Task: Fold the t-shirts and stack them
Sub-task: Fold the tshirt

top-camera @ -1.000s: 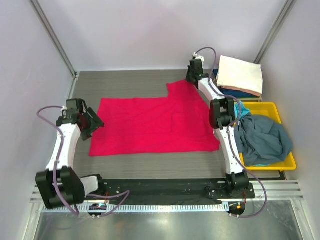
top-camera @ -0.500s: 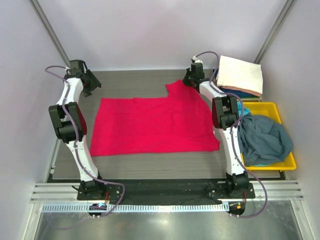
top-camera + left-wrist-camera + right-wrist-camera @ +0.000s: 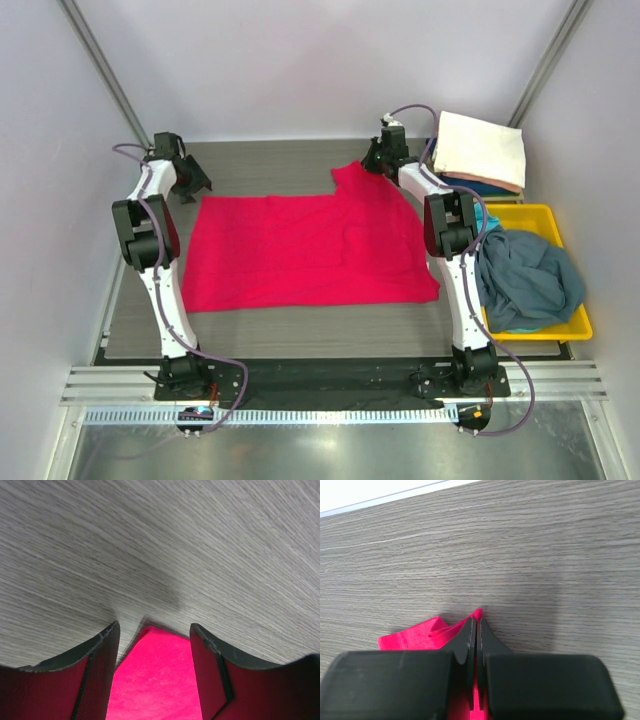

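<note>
A crimson-pink t-shirt [image 3: 310, 250] lies spread flat on the grey table. My left gripper [image 3: 193, 184] is at its far left corner, low over the table. In the left wrist view, the left gripper [image 3: 154, 629] stands open with the shirt's corner [image 3: 157, 670] between the fingers, and neither pad touches the cloth. My right gripper [image 3: 373, 158] is at the shirt's far right corner. The right wrist view shows that gripper [image 3: 477, 622] shut on a pinched fold of the pink cloth [image 3: 415, 637].
A yellow tray [image 3: 556, 213] at the right holds a crumpled slate blue-grey t-shirt [image 3: 527, 280] and a teal one [image 3: 488, 224]. Behind it, a folded cream-white t-shirt [image 3: 482, 148] lies on a navy one [image 3: 470, 186]. Walls stand close on both sides.
My left arm has swung from the near left side up to the shirt's far left corner, and its jaws have narrowed somewhat. The right gripper has stayed shut on its corner.
</note>
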Robot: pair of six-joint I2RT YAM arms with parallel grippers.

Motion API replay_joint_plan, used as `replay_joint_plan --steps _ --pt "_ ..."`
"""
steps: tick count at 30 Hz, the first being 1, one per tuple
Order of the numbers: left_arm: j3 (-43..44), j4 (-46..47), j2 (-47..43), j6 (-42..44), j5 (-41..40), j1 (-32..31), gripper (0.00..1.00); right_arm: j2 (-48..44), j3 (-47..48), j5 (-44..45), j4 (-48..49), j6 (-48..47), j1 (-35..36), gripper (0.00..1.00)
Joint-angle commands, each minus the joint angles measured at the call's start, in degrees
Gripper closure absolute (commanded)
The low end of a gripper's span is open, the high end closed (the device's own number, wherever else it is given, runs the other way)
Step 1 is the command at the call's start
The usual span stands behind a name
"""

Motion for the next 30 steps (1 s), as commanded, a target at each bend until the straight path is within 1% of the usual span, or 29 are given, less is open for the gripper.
replay_joint_plan --steps 1,8,14,16,18,19,20,25,26,29,30 --pt "-1.1 0.7 -2.3 1.2 -0.2 -0.6 0.41 -0.3 -1.3 -1.8 -3.8 0.5 0.8 0.99" --pt "-1.1 -1.9 -1.4 2.0 -3.8 -2.4 0.44 0.1 -1.5 -2.1 -3.9 0.7 0.3 0.99" --pt "-1.7 -2.8 -1.8 3.1 -8.1 -4.0 0.5 0.4 -1.4 -2.7 -3.9 1.2 0.0 0.99" --pt "-1.4 -3.0 -1.4 3.1 -8.3 -4.3 0.52 0.5 -1.3 -2.9 -4.0 1.4 -0.2 0.99" --pt "-1.0 -3.3 -1.1 3.0 -8.2 -4.3 0.64 0.6 -1.4 -2.9 -3.9 1.5 -0.3 0.99" --pt "-0.9 -3.3 -1.0 2.9 -8.2 -4.3 0.64 0.6 -1.3 -2.9 -4.0 1.4 -0.3 0.99" --pt "-0.8 -3.4 -0.8 2.9 -8.2 -4.4 0.69 0.6 -1.3 -2.9 -3.9 1.6 -0.3 0.99" --pt "0.5 -4.3 -0.2 3.6 -8.7 -5.0 0.81 0.5 -1.6 -3.0 -4.0 1.6 -0.6 0.99" --pt "0.4 -4.3 -0.2 3.7 -8.6 -5.0 0.87 0.4 -1.7 -3.0 -4.1 1.5 -0.6 0.99" --pt "0.6 -4.3 -0.3 3.8 -8.8 -5.0 1.0 0.0 -1.7 -3.7 -4.1 1.5 -0.7 0.99" --pt "0.5 -4.3 -0.6 3.8 -8.8 -4.9 1.0 -0.3 -1.8 -4.3 -3.9 1.6 -0.7 0.99"
